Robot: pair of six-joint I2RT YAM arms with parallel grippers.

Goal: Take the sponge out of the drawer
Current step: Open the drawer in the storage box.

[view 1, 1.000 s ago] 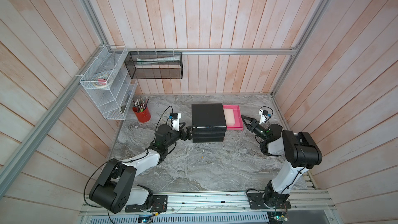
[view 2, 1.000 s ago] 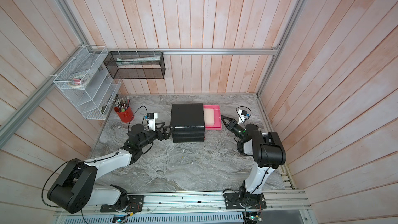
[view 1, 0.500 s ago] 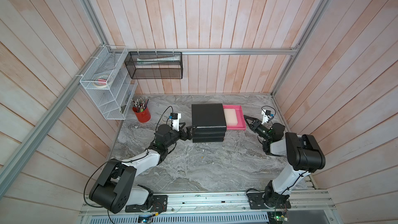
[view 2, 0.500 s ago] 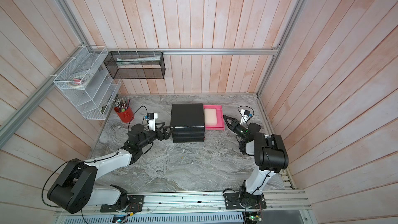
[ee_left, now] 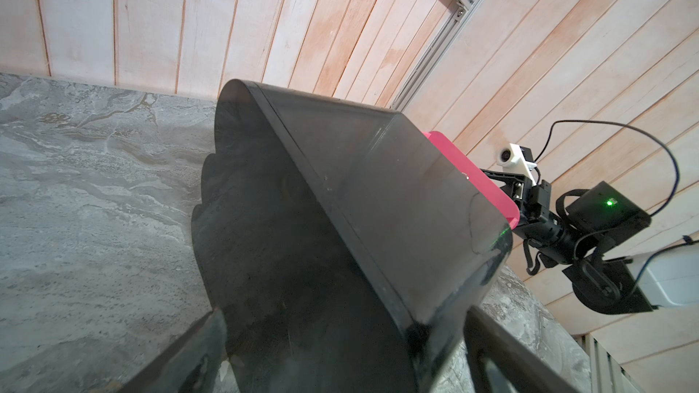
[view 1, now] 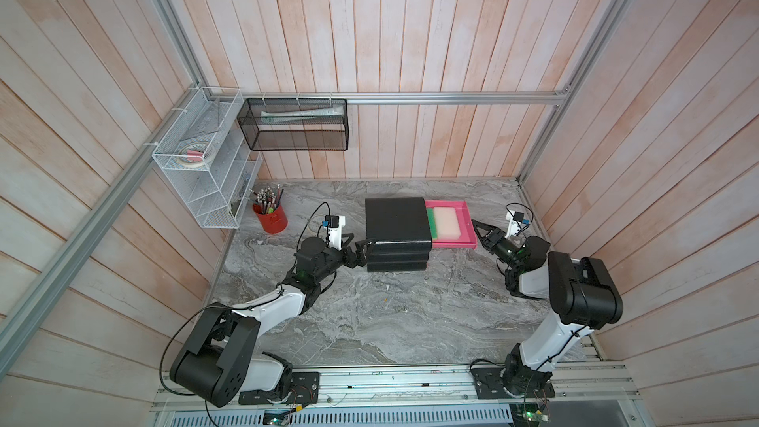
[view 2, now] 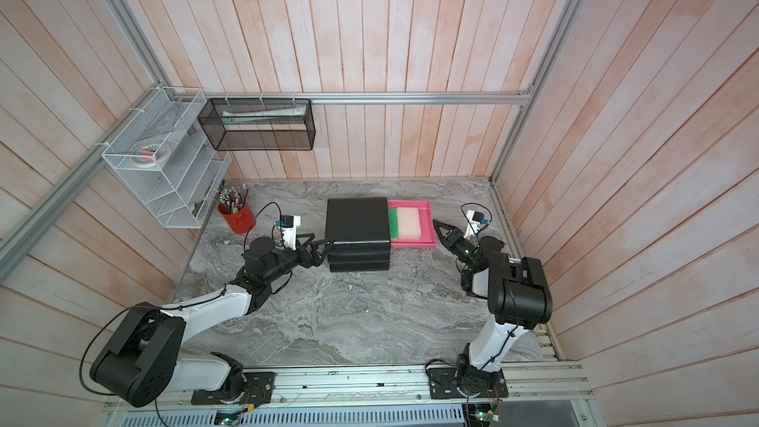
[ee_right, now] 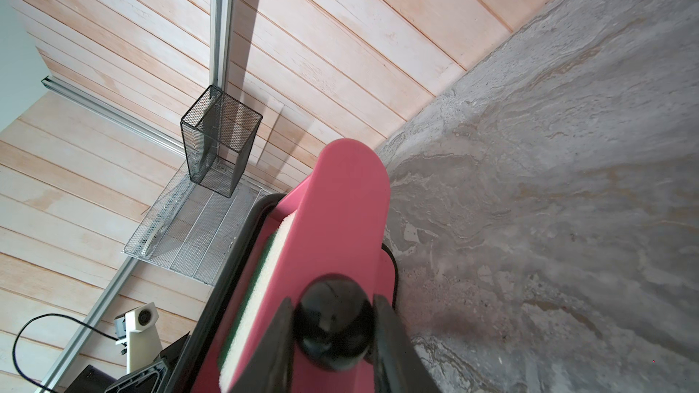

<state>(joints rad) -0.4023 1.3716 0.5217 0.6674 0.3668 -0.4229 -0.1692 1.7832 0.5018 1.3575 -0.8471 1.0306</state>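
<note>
A black drawer cabinet point(view 1: 396, 223) point(view 2: 356, 219) stands mid-table in both top views. Its pink top drawer point(view 1: 454, 245) point(view 2: 410, 245) is pulled out to the right. Inside lies the sponge point(view 1: 445, 221) point(view 2: 408, 223), pale with a green edge. My right gripper point(view 1: 476, 230) point(ee_right: 333, 308) is shut on the drawer's black knob point(ee_right: 333, 323); in the right wrist view the sponge point(ee_right: 264, 281) shows behind the drawer front point(ee_right: 340, 213). My left gripper point(view 1: 363, 248) point(ee_left: 344, 315) stands open, its fingers astride the cabinet's point(ee_left: 378, 202) left end.
A red pencil cup point(view 1: 271, 217) stands at the back left. A white wire shelf point(view 1: 205, 166) hangs on the left wall and a black mesh basket point(view 1: 295, 125) on the back wall. The right wall is close behind the right arm point(view 1: 575, 293).
The right gripper has drawn back to the right with the knob, sliding the pink drawer further out. The left arm has stayed at the cabinet.
</note>
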